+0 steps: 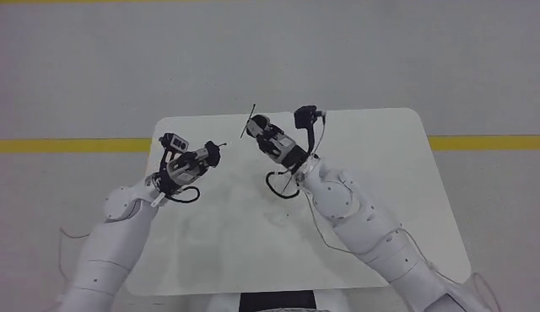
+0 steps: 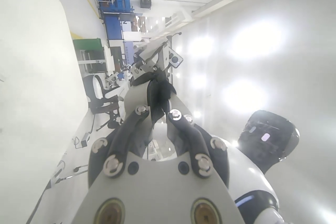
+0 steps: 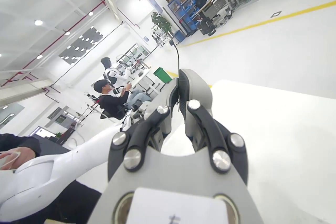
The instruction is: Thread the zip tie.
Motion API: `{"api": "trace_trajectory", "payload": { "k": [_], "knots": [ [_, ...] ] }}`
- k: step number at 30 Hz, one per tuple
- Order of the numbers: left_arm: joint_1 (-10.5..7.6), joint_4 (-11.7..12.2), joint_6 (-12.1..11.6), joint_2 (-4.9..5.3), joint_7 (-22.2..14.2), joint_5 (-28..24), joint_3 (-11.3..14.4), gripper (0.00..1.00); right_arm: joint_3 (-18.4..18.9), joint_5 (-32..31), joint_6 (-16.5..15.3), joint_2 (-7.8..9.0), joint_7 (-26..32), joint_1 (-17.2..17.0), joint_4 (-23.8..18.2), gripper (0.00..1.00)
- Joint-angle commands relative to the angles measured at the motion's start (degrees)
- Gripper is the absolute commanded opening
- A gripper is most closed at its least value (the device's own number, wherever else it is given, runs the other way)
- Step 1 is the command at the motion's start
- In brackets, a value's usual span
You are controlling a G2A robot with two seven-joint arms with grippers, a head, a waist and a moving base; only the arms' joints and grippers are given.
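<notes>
While high above the white rounded table (image 1: pixel 380 169), pinched the thin black plastic zip tie (image 3: pixel 177 59) tight in the right gripper (image 3: pixel 179 90), likely to keep it steady for threading. Stuck out long and nearly straight from that grip, small head at the far tip, pointing toward the table's far edge. Held the left gripper (image 1: pixel 213 152) near, closed up tight, with a thin black piece with a small head sticking out of its fingertips.

The zip tie (image 1: pixel 252 111) sticks out of the right gripper (image 1: pixel 254 127) above the table (image 1: pixel 380 194), near the middle of its far edge. The left gripper (image 1: pixel 214 153) hangs to its left, apart from it, nearer the table's far left corner.
</notes>
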Motion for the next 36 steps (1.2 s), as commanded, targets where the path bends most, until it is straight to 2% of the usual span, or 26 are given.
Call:
{"api": "trace_trajectory", "payload": {
  "k": [1,5,11,22,36],
  "knots": [
    [0.49,-0.59,0.00,-0.62,1.05,0.50,-0.10,0.00,-0.52,-0.95,0.33,-0.30,-1.91,-0.22,0.01,0.00],
    [1.13,-1.49,0.00,-1.86,1.85,2.12,-0.80,0.00,-1.16,-4.02,1.33,-0.79,-5.65,-0.47,-0.06,0.00],
    [1.13,-1.49,0.00,-1.86,1.85,2.12,-0.80,0.00,-1.19,-4.11,1.38,-0.80,-5.59,-0.55,-0.12,0.00],
    [1.13,-1.49,0.00,-1.86,1.85,2.12,-0.80,0.00,-2.18,-8.87,2.94,-1.39,-4.19,-1.70,-2.03,0.00],
    [1.13,-1.49,0.00,-1.86,1.85,2.12,-0.80,0.00,-2.38,-11.19,5.38,-2.50,-5.03,-1.84,-1.48,0.00]
  ]
}}
